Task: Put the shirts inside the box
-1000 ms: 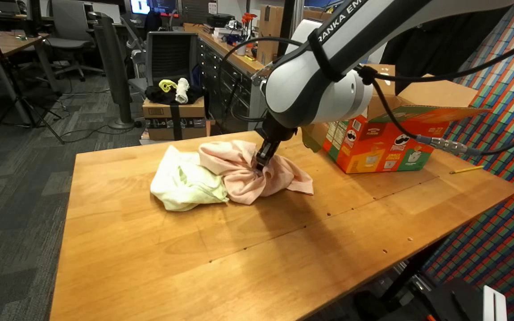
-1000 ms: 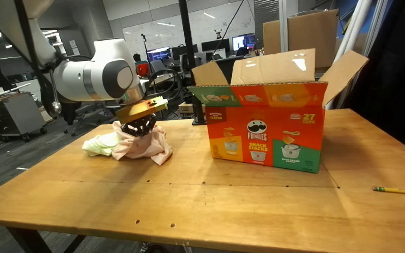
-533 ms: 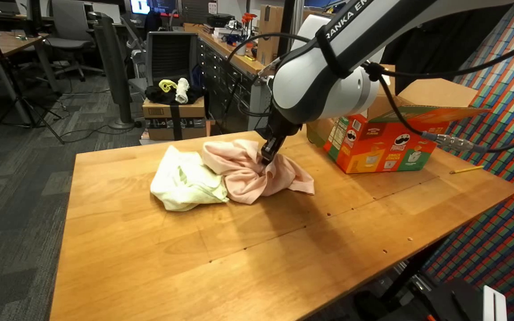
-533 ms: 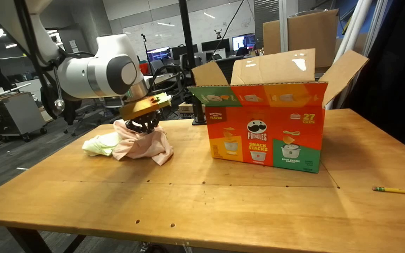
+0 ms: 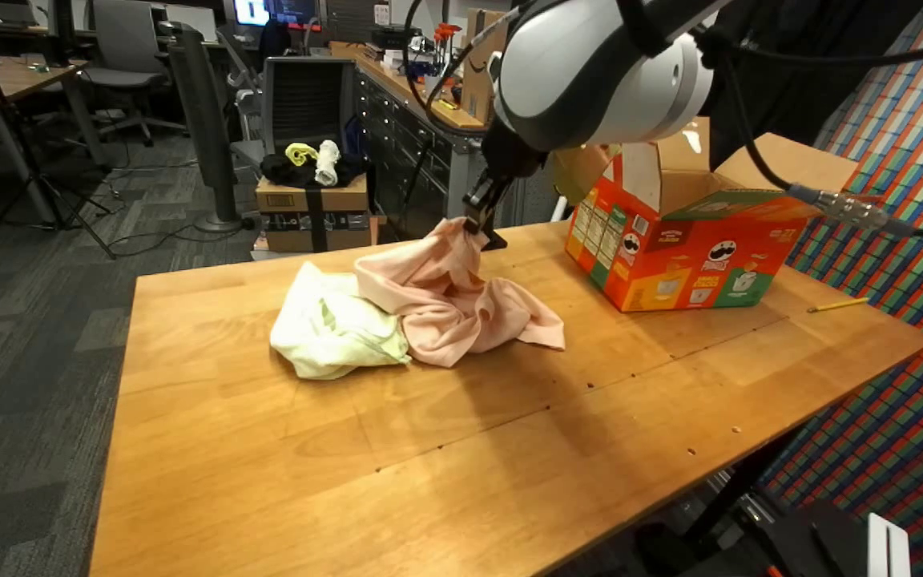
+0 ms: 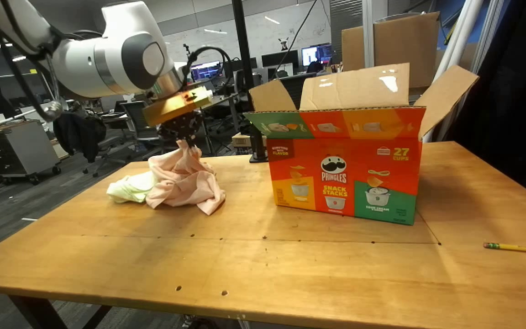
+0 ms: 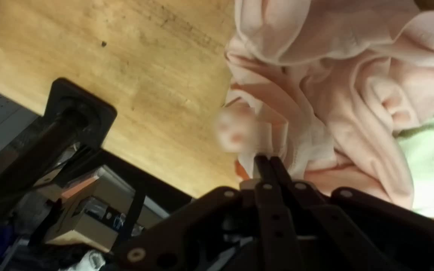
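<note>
Free tabletop (image 6: pixel 247 194) beside box (image 6: pixel 343 178) — flaps (image 6: pixel 331 123) outspread

In both exterior views, a pencil (image 6: pixel 518 248) is lying on the bench (image 6: pixel 290 283) at right; in an exterior view, a chair (image 5: pixel 309 104) is standing at upper left.

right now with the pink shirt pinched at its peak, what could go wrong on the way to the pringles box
The pink shirt could slip: the fingers grip only a small bunched peak.
It may drag the pale green shirt, which it seems to touch.
The pink shirt could also snag on the open flaps of the Pringles box.
</note>
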Tool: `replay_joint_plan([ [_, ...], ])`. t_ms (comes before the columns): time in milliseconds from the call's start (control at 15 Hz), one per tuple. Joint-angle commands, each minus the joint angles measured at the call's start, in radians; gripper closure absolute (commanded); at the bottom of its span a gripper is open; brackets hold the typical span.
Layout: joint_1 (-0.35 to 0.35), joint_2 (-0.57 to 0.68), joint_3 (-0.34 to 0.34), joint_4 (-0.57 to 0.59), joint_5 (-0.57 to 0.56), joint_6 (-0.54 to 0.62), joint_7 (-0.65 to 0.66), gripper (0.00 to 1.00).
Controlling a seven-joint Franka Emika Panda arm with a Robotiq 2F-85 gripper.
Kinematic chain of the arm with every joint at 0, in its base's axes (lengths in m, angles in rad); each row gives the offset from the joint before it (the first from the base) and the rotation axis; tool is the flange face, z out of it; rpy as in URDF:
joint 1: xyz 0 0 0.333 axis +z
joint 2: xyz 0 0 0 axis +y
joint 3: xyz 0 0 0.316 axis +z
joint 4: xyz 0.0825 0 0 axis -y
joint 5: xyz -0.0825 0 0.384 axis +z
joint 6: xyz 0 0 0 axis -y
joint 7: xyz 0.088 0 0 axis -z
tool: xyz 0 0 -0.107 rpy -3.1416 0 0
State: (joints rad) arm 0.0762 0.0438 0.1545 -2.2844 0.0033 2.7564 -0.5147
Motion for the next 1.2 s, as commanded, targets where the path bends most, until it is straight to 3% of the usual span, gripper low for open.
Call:
replay_joint_plan([
  [0, 0.019, -0.092, -0.01, 0.019, -0.05, -0.014, 0.054, 0.99],
  [733, 0.021, -0.182, -0.047, 0.061, -0.071, 0.001, 0.109, 0.99],
  [1133, 0.028, -0.172, -0.045, 0.174, -0.061, 0.007, 0.163, 0.99],
])
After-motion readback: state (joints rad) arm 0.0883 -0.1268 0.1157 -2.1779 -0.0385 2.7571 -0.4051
